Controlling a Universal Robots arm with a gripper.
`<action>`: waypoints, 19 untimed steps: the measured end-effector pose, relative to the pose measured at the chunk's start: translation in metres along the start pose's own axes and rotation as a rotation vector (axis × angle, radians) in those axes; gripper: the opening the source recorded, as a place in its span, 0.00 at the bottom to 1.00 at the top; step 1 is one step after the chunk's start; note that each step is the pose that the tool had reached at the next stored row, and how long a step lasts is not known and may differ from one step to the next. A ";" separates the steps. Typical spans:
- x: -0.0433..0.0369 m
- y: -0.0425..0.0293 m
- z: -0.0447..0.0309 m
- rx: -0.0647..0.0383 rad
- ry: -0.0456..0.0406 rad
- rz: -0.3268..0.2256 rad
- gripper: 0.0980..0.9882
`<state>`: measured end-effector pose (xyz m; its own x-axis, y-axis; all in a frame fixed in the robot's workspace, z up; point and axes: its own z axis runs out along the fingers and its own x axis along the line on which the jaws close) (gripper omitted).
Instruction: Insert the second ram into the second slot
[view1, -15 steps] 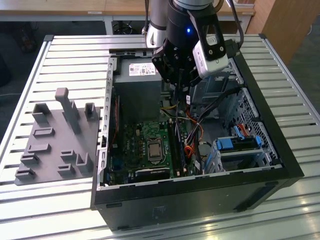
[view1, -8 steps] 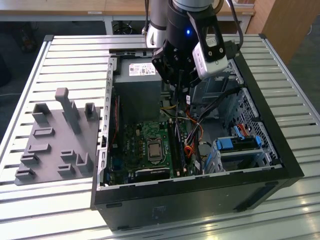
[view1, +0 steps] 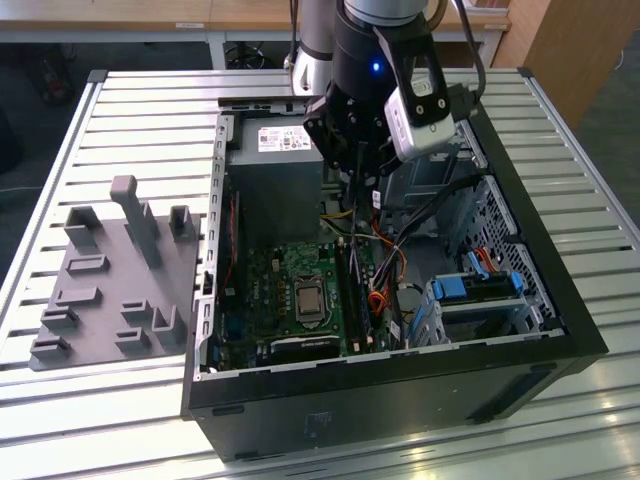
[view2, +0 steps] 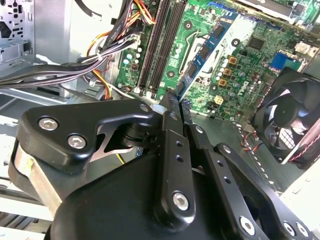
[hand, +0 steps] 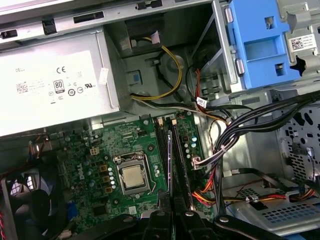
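The second ram (view2: 202, 52), a thin dark-blue board with dark chips, is clamped edge-on between the jaws of the gripper (view2: 175, 100), which are drawn narrow and closed on its near end. The stick reaches out from the jaws over the green motherboard (view2: 235, 65). In the first wrist view it shows as a slim dark line (hand: 170, 160) running lengthwise with the long black memory slots (hand: 161, 145); which slot it lines up with cannot be told.

In the exterior view the gripper (view1: 362, 190) hangs at upper centre of the frame, inside the open top of the black computer case (view1: 400, 400). The case holds the motherboard along its floor, with the square processor socket (view1: 308, 298) just beside the slots. It also holds a grey power supply (view1: 275, 170) with a white label toward the upper part of the frame, bundled cables (view1: 405, 215), and a blue drive-bay latch (view1: 480, 285) on the exterior view's right. A black fan (view2: 287, 115) sits at the board's edge in the second wrist view.

The case stands on a slatted metal bench (view1: 130, 100). A grey fixture plate (view1: 110, 290) with upright posts lies on it on the exterior view's left.
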<state>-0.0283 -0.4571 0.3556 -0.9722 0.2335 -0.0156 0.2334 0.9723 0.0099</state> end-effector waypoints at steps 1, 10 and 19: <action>0.0000 0.0000 0.0002 0.000 0.0000 0.000 0.04; 0.0000 0.0000 0.0023 0.000 0.0000 0.000 0.04; 0.0001 0.0000 0.0050 0.000 0.0000 0.000 0.04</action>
<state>-0.0283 -0.4571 0.3507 -0.9722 0.2335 -0.0156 0.2333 0.9723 0.0101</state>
